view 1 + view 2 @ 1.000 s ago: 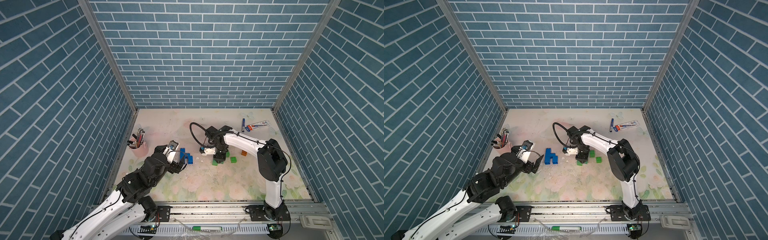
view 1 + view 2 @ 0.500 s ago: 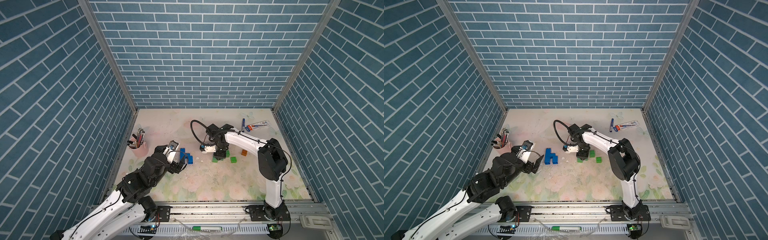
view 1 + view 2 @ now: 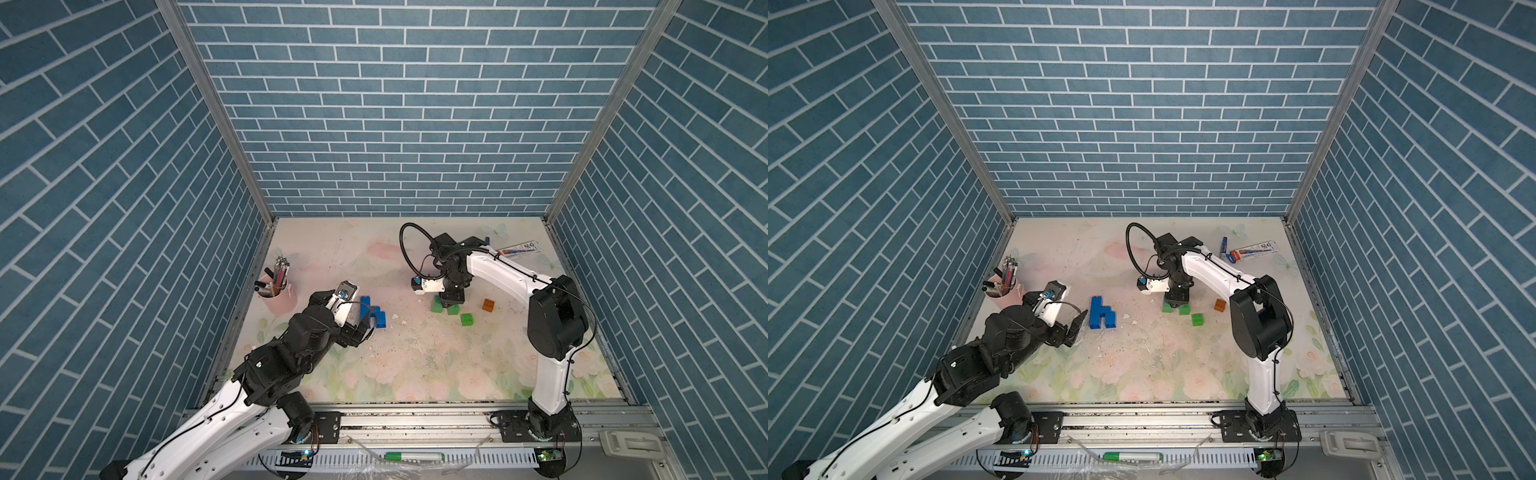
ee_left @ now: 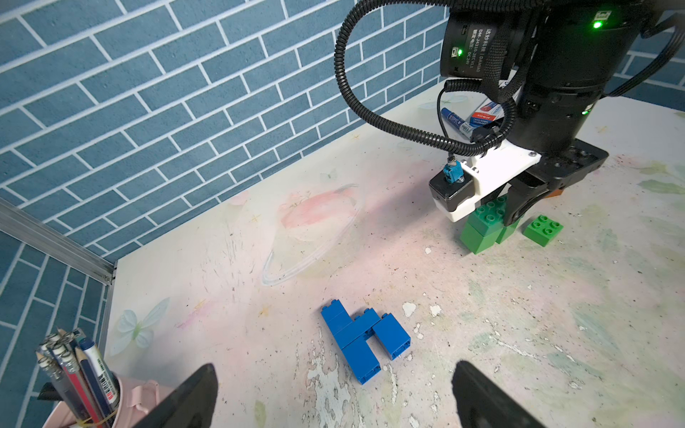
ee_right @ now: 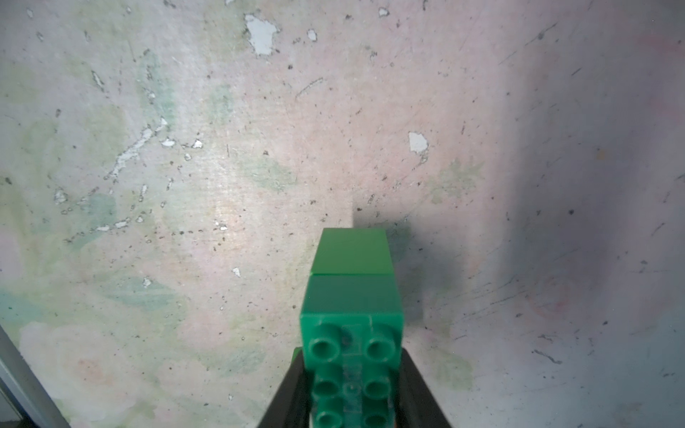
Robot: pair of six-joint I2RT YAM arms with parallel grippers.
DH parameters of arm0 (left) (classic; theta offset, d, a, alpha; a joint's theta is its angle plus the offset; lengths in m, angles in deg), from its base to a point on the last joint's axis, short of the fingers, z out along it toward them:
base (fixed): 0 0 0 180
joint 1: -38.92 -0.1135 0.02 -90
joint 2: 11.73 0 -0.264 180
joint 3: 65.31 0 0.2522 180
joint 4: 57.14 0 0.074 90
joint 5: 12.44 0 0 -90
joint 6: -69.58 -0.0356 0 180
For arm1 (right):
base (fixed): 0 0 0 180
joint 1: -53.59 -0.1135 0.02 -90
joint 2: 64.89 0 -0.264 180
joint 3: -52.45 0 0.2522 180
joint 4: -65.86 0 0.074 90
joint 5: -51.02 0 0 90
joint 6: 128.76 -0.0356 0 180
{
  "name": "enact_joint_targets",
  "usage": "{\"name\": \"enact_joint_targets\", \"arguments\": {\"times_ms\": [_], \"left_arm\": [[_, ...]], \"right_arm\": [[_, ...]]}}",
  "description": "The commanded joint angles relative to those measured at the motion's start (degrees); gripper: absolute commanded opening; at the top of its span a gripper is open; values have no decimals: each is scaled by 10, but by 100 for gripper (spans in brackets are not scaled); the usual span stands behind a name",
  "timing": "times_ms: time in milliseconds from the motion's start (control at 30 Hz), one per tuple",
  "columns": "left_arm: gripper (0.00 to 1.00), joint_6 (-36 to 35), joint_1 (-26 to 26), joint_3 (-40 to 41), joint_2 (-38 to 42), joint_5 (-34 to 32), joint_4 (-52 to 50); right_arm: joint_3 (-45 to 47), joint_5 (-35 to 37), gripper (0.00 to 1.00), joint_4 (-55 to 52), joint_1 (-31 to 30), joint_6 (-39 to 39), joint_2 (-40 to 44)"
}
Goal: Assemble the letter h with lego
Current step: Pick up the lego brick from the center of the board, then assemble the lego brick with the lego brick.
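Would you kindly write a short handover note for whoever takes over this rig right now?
Left gripper: open, empty, near the blue h.
Right gripper: shut on a long green brick atop the lower green bricks.
Loose nearby: square green brick, orange brick.
Done: blue h lies flat, looks complete.
To do: probably release the long green brick; greens and orange unused.

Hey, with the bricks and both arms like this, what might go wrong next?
The right tool is shut on the long green brick that sits on a lower green brick; lifting may drag that one up or tip it. The loose green brick close by might get knocked. The open left tool hangs near the blue h; a forward move could shove it.
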Motion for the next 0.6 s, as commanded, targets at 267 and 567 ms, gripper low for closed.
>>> {"name": "enact_joint_targets", "arguments": {"times_ms": [267, 567], "left_arm": [[99, -7, -2, 3, 1, -3, -1], [99, -7, -2, 3, 1, -3, 0]], "right_arm": [[-29, -39, 0, -33, 13, 54, -23], [-38, -27, 0, -35, 18, 63, -42]]}}
